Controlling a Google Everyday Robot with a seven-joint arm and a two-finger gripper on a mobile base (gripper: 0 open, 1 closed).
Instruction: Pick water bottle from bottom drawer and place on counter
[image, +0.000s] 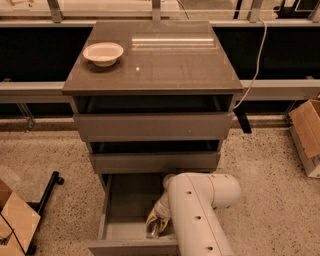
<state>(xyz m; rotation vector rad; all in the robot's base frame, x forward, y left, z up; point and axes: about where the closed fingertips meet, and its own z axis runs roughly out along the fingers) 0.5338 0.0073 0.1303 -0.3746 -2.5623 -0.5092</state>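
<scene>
Camera view: gripper (156, 222) low in the drawer (120, 200), bottle (153, 231) just beneath; can't tell its grip. Best confirm before lifting straight.

The gripper (157, 223) sits low in the bottom drawer (125, 200), partly hidden behind the white arm (200, 210), which also covers the drawer's right side. Just below the gripper glints a clear plastic bottle. Nearer than the gripper, the drawer's front and the arm are cut off by the lower edge.
</scene>
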